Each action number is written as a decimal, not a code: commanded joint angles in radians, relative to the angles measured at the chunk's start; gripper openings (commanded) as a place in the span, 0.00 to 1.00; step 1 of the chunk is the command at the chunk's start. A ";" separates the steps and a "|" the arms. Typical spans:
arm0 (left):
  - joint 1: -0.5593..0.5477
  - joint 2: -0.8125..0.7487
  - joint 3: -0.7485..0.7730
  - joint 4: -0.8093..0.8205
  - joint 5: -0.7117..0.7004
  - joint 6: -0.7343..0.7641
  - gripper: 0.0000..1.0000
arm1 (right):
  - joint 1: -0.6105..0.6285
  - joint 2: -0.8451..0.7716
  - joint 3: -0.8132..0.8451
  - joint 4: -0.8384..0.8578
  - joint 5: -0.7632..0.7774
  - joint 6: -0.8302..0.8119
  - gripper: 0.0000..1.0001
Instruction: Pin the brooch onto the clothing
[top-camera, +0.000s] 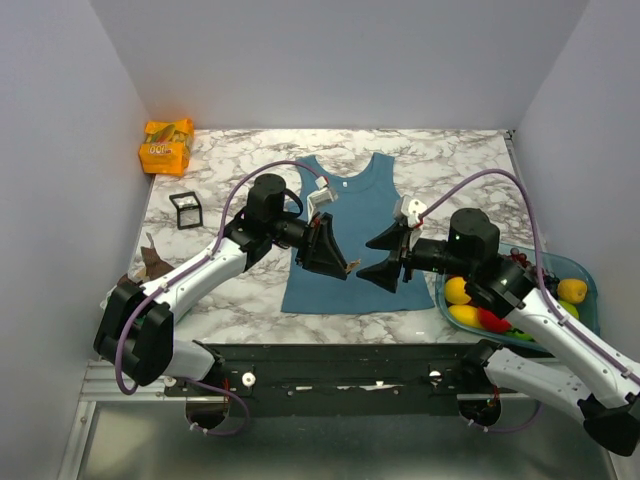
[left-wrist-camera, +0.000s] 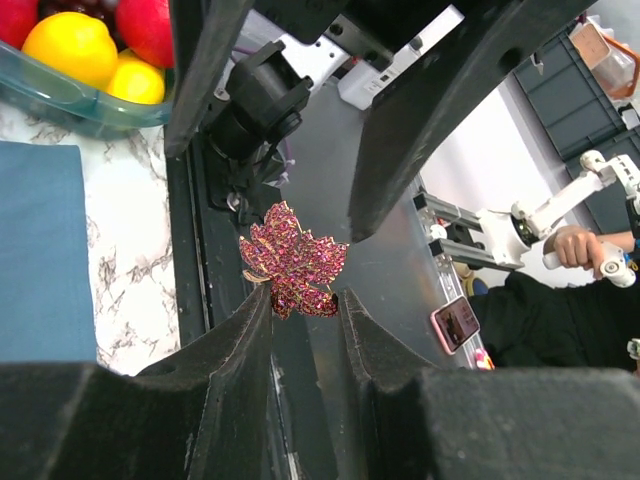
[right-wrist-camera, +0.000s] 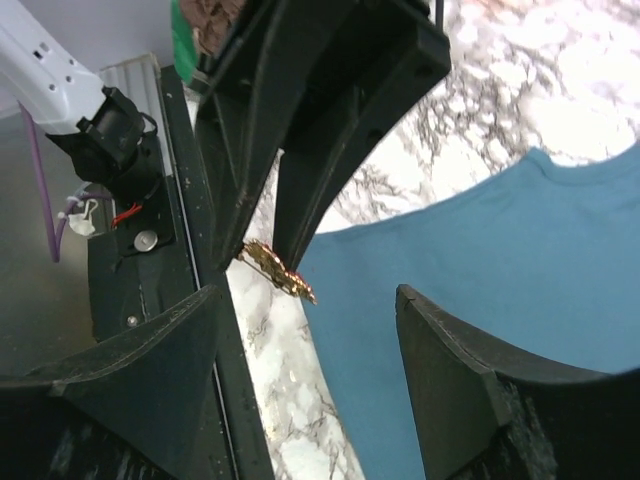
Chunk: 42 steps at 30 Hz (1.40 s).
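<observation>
Brooch: the brooch (left-wrist-camera: 293, 262) is pinched by its lower edge in your left gripper (left-wrist-camera: 305, 300). It hangs in the air over the bottom hem of the top (top-camera: 345, 200), clear of the cloth.
Left gripper: closed on the brooch, with only the fingertips on a small part of it, so your hold is thin.
Right gripper: your right gripper (right-wrist-camera: 310, 320) has its jaws apart with nothing in them. It faces the left one, and the brooch is just in front of its gap.
Top: lies flat and loose on the table (top-camera: 450, 160), and nothing pins it down.
Risk, slip: any knock from the right fingers could twist the brooch out of that thin pinch.
Risk, handover: if you close the right jaws off-centre, they may catch a petal edge and flick the brooch away.
Risk, clash: the two sets of fingers are near each other, so a hasty approach could make them collide.
Risk, cloth: if you push the pin down, the soft fabric will likely bunch or slide.
Risk, drop: a fallen brooch could land by the hem or on the marble, where you would struggle to pick it up.
Unclear: you cannot tell whether the clasp is open.
</observation>
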<state>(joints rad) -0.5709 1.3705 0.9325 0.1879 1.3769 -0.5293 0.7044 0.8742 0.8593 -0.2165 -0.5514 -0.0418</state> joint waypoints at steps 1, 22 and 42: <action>-0.011 -0.017 -0.012 0.028 0.042 -0.024 0.26 | 0.009 0.008 0.053 0.031 -0.071 -0.044 0.72; -0.020 -0.002 -0.011 0.033 0.057 -0.029 0.24 | 0.026 0.118 0.113 -0.017 -0.197 -0.110 0.37; -0.023 0.009 -0.011 0.039 0.059 -0.034 0.22 | 0.029 0.175 0.138 -0.040 -0.354 -0.101 0.01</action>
<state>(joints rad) -0.5838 1.3708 0.9215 0.1951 1.4574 -0.5625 0.7208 1.0298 0.9703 -0.2508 -0.8314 -0.1547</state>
